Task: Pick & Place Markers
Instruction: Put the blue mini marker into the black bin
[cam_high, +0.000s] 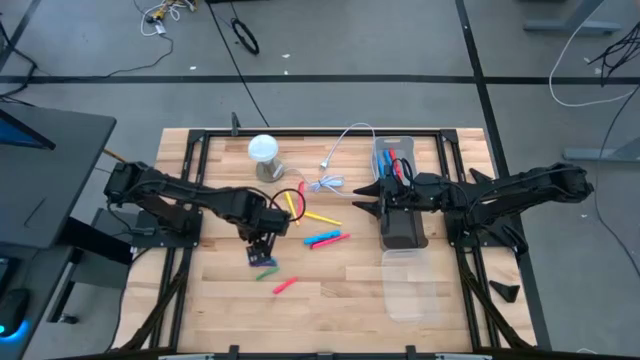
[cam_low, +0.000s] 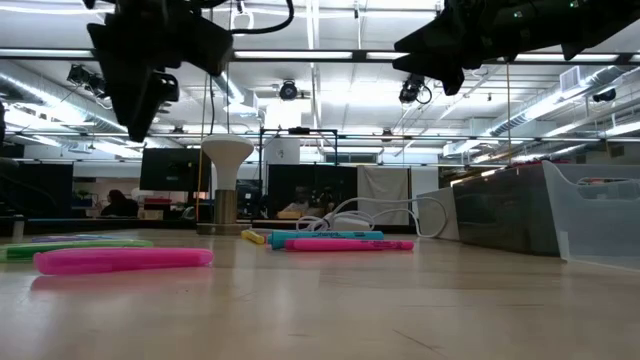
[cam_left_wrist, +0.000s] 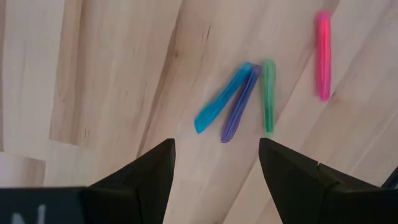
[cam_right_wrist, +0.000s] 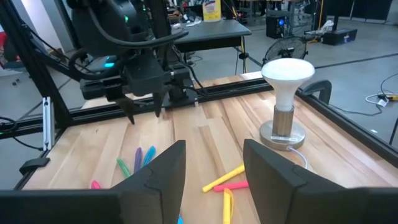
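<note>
Several markers lie flat on the wooden table. A blue marker, a purple one and a green one lie side by side, with a pink one a little apart. My left gripper hangs open above this cluster, pointing down, well clear of the table. More markers lie mid-table: yellow, and blue and pink. My right gripper is held level and open above the table's right half, with nothing between its fingers.
A small lamp with a white shade stands at the back, a white cable beside it. A clear bin holding markers, a dark tray and another clear bin line the right side. Black frame rails border the table.
</note>
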